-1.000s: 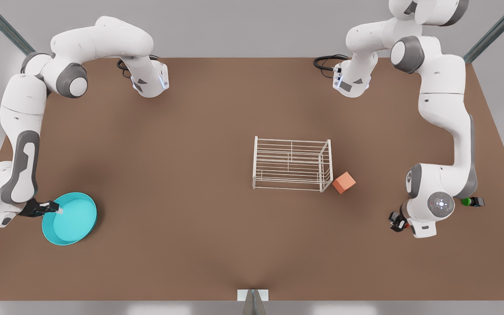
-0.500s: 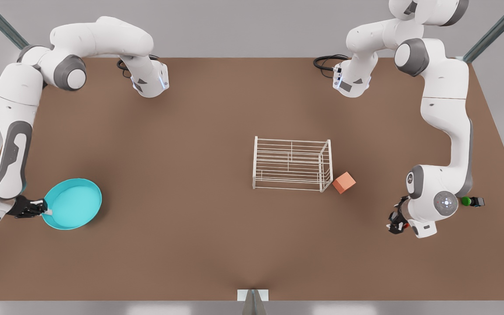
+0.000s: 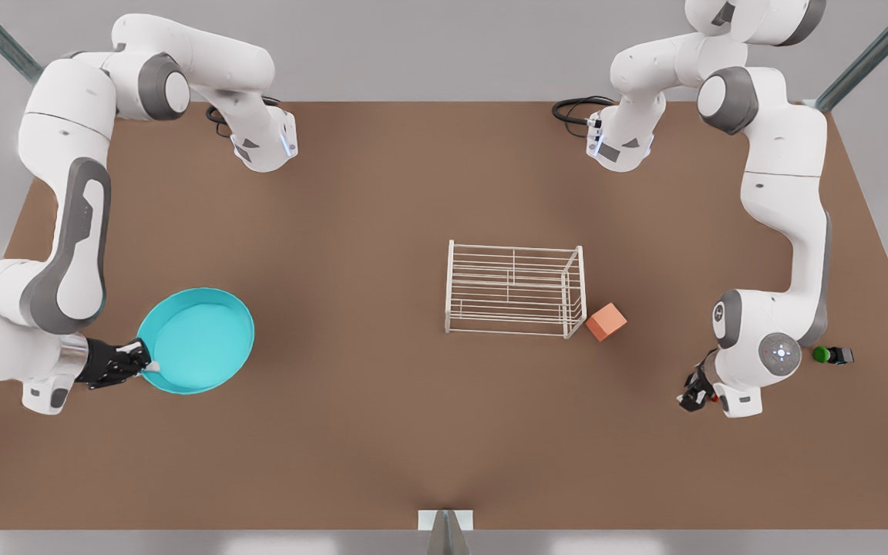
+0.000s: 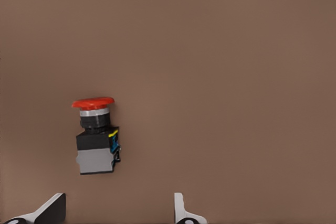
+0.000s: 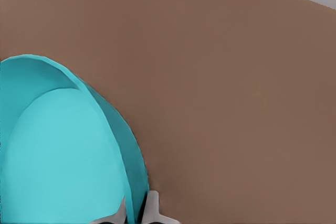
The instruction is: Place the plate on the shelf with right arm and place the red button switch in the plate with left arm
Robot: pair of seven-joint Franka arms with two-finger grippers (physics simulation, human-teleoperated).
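Right gripper [image 3: 145, 365] is clamped on the rim of the plate [image 3: 197, 339], one finger inside and one outside as the right wrist view shows [image 5: 137, 211]; the plate is held clear of the desk [image 3: 382, 432], at about 8 o'clock from the shelf [image 3: 515, 289] and well apart from it. Step in hand is judged to be the carry of the plate toward the shelf, not yet completed. Left gripper [image 3: 697, 395] hovers at 4 o'clock from the shelf, fingers spread [image 4: 50, 211], directly over the red button switch [image 4: 96, 137], which lies on its side on the desk, ungrasped. An orange cube [image 3: 606, 321] sits just beside the shelf's corner; a green-capped switch [image 3: 832, 355] lies beyond the left arm. Next: plate to be brought over the rack top, levelled and released; only then is a descent and closing on the switch body called for.
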